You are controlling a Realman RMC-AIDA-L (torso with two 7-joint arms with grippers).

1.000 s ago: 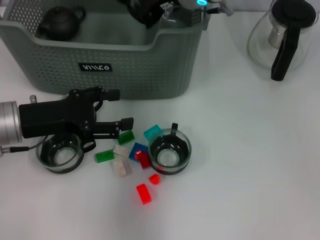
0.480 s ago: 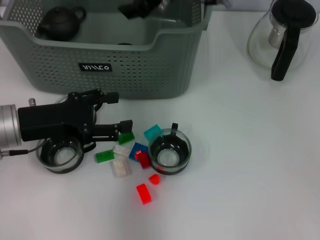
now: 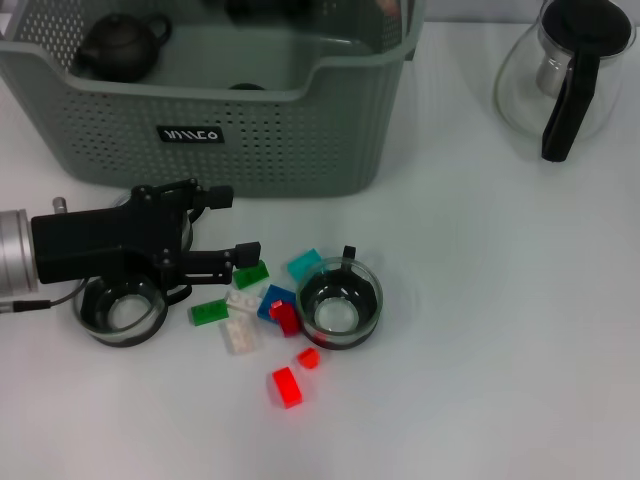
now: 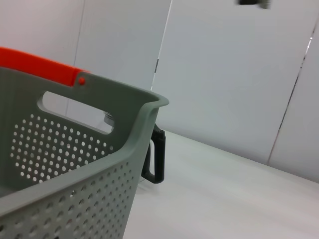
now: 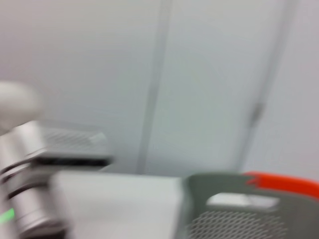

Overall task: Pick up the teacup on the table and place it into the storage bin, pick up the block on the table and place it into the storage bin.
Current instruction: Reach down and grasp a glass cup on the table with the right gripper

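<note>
Lab: bare white table (image 3: 500,330), panelled walls (image 4: 239,79)

On the front wall of the storage bin (image 3: 330,120), near the desk's far left corner: a small black label (image 3: 191,134) with white lettering. Too stylised and small to spell with confidence; perhaps five characters, ending in a rounded "O". No other text, numbers or signs legible anywhere else.

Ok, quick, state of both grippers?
Left gripper: open, empty, fingertip near the green plastic block.
Right gripper: out of view.
</note>
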